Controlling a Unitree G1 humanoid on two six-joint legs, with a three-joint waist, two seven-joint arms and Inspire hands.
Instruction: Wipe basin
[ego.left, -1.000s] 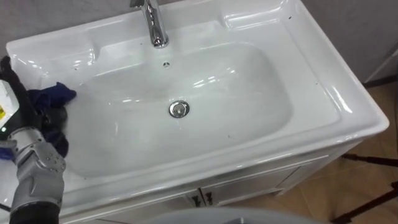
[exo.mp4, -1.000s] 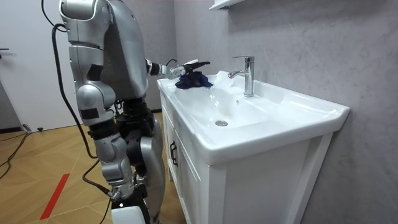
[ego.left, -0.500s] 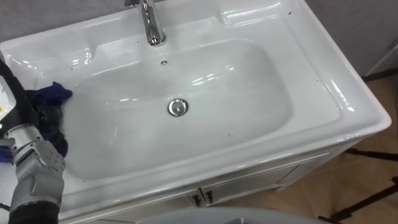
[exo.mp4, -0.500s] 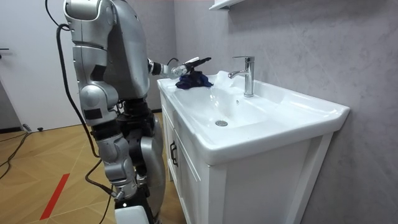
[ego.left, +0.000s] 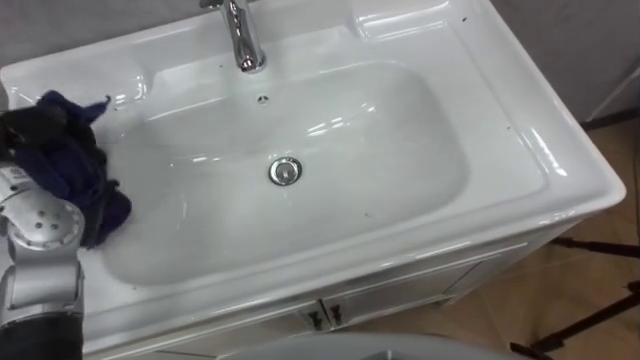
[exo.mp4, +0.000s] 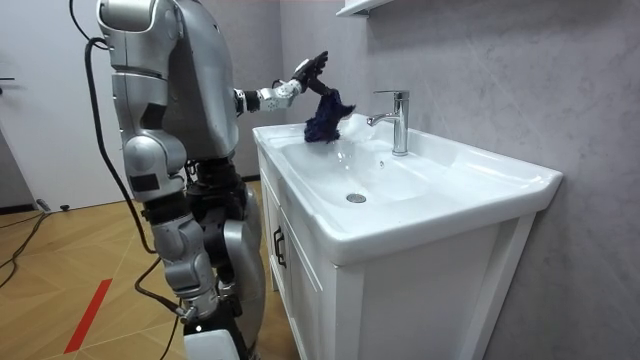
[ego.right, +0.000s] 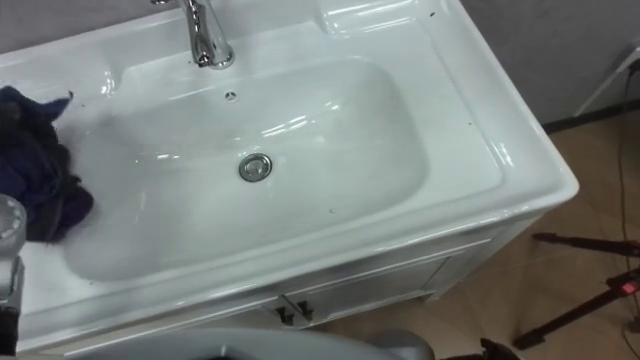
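A white basin (ego.left: 540, 150) with a chrome drain (ego.left: 286, 172) lies before me, set in a white cabinet. My left hand (exo.mp4: 312, 68) is raised above the basin's left rim, open, with a dark blue cloth (ego.left: 72, 165) hanging from it. The cloth (exo.mp4: 324, 116) hangs from the hand in a bunch, its lower end just over the bowl's left slope. In the eye views the cloth (ego.right: 35, 175) covers most of the hand. I stand upright at the front of the basin (exo.mp4: 480, 172).
A chrome tap (ego.left: 243, 40) stands at the back middle of the basin, close to the wall (exo.mp4: 520, 70). The cabinet doors (ego.left: 325, 318) are shut below the front rim. Wooden floor (exo.mp4: 60, 270) lies behind me.
My left hand has risen from the basin's left rim and lifted the cloth, which lay bunched on the rim and now hangs in the air.
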